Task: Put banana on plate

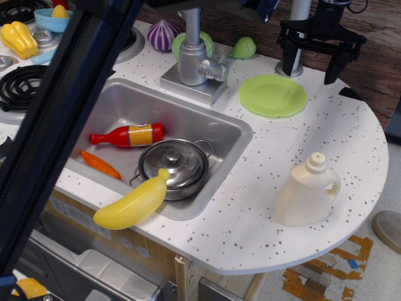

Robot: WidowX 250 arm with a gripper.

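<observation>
Banana (130, 204) lies across the sink's (216, 125) front rim, its thick end hanging past the counter (263, 213) edge, its narrow tip resting on the pot (174, 164) lid. Its long axis runs from lower left up to the right. It is plump, smooth, glossy yellow. Plate (273, 96) sits on open counter right of the faucet (195, 56), bare speckled surface around it. Gripper (314, 70) hangs just behind the plate, jaws spread wide, holding nothing. Jug (308, 191) stands near the right front edge.
</observation>
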